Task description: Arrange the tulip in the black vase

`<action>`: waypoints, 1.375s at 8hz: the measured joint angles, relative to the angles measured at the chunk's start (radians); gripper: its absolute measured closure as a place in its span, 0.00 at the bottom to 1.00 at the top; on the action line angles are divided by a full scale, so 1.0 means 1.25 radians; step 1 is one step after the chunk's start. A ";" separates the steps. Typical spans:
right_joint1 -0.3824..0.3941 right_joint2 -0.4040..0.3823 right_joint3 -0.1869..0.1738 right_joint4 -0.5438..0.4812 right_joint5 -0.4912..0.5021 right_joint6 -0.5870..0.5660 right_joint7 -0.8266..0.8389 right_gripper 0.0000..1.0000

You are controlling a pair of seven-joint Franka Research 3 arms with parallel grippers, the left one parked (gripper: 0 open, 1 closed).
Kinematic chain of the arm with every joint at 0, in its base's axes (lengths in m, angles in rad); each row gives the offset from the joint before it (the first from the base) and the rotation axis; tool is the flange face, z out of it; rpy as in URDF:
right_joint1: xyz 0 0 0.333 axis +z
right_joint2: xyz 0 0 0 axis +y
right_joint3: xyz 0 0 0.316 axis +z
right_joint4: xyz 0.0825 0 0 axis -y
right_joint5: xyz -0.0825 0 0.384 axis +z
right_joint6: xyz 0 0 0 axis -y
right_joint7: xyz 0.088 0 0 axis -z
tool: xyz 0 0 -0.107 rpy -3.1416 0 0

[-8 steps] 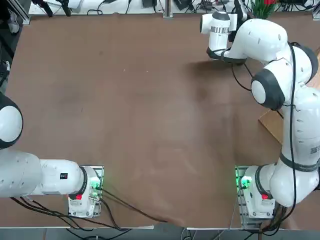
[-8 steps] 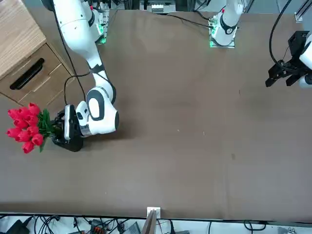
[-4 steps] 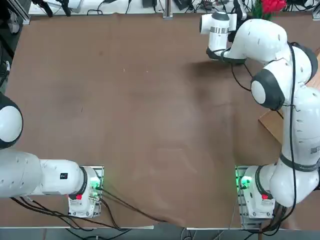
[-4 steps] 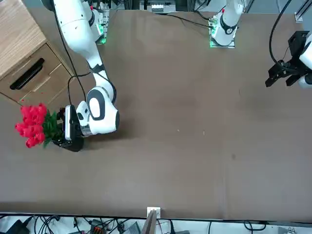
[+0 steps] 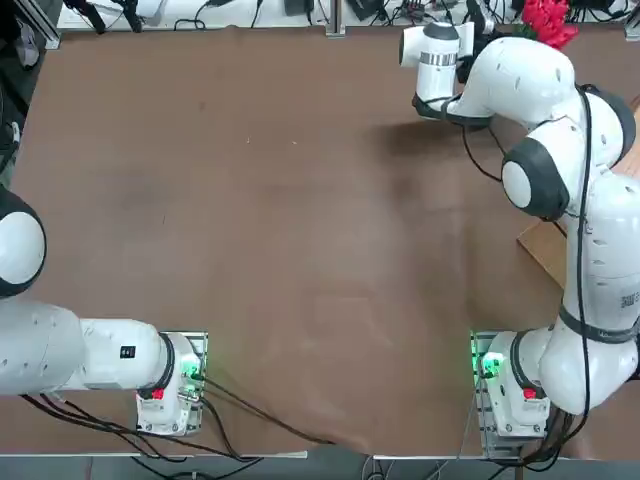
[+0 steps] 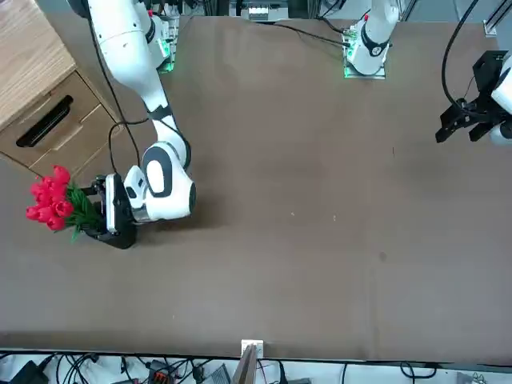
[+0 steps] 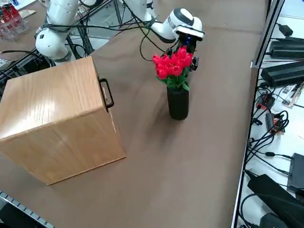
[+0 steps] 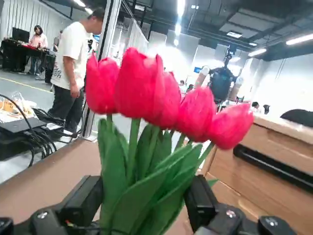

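The tulip (image 7: pixel 174 66) stood upright in the black vase (image 7: pixel 178 102), stems down in its mouth and red blooms above the rim; the vase sat on the bench (image 7: pixel 199 156) beside the wooden box (image 7: pixel 52 118). The right hand (image 8: pixel 142 208) sat just behind the leaves, its fingers (image 8: pixel 84 198) spread wide either side of them — gripping nothing. The placing looked done; what seemed left was drawing the hand clear without brushing the bunch.
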 joint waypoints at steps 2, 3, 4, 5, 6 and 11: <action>0.003 -0.002 0.000 0.032 -0.001 -0.033 -0.056 0.00; 0.010 -0.003 0.000 0.062 -0.001 -0.052 -0.094 0.00; 0.019 -0.005 0.000 0.098 -0.001 -0.069 -0.136 0.00; 0.026 -0.006 0.001 0.127 -0.001 -0.084 -0.171 0.00; 0.031 -0.008 0.001 0.148 -0.001 -0.093 -0.196 0.00; 0.043 -0.046 0.004 0.218 0.067 -0.101 -0.409 0.00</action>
